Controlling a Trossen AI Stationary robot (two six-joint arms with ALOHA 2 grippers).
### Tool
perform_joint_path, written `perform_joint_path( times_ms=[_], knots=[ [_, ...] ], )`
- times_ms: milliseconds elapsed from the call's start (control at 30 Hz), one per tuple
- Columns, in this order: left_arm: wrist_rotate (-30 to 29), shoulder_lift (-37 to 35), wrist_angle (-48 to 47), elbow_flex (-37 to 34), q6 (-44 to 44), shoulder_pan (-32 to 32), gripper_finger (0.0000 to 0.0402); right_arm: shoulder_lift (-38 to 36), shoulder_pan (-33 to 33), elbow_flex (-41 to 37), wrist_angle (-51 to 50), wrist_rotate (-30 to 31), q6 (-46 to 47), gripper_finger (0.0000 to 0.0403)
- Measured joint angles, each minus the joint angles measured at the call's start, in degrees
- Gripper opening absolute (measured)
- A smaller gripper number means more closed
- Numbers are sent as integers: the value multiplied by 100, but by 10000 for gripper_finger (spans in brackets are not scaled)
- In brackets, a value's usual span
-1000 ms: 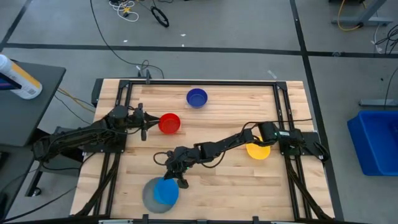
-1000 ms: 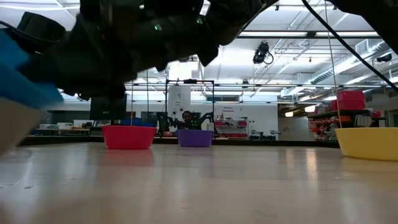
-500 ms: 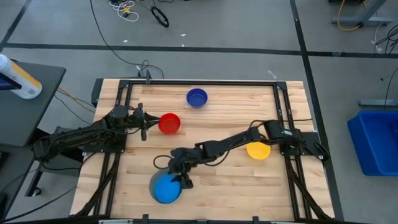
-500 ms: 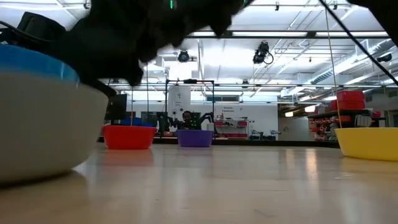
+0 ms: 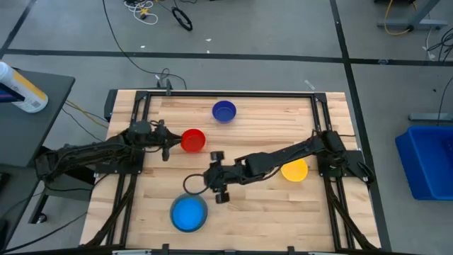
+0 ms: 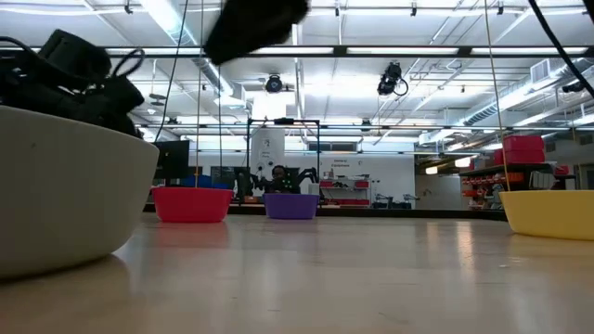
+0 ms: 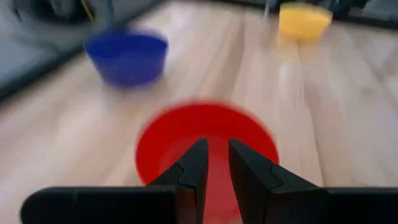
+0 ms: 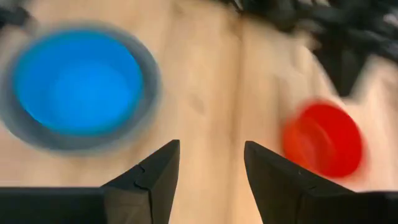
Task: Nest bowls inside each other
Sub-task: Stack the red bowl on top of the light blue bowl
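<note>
The light blue bowl [image 5: 189, 212] sits nested inside the grey bowl [image 6: 65, 195] near the table's near edge, also seen in the right wrist view as light blue bowl [image 8: 78, 81]. My right gripper [image 5: 220, 193] hangs open above the bare table, up and to the right of that pair, with nothing between its fingers. The red bowl [image 5: 192, 140] stands on its base left of centre. My left gripper [image 7: 213, 152] is moving just left of it, its fingers a narrow gap apart and touching nothing. The dark blue bowl [image 5: 224, 111] and the yellow bowl [image 5: 294, 170] stand alone.
A black frame [image 5: 226, 94] runs around the wooden table top. Bare wood lies between the bowls in the middle of the table. The right arm [image 5: 283, 156] stretches across from the right side, passing beside the yellow bowl.
The light blue bowl, held tilted over the grey bowl's rim a second ago, has dropped level inside the grey bowl. My right gripper has let go of it, risen and drawn back toward the table's right and far side, tipping less steeply downward.
</note>
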Motion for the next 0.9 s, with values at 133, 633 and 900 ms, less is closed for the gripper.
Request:
perform_joint_path(
  times_ms=[133,633,900],
  knots=[
    [-78,834,9,73,-54,-154,71,-123,-4,-9,-840,534,268,192],
    [-1378,4325,-995,2142,31,-1837,76,-249,177,-11,-2003,916,792,192],
    [-2112,5207,-1786,3097,112,-2125,107,-368,345,-17,-2495,1428,1106,191]
  ],
)
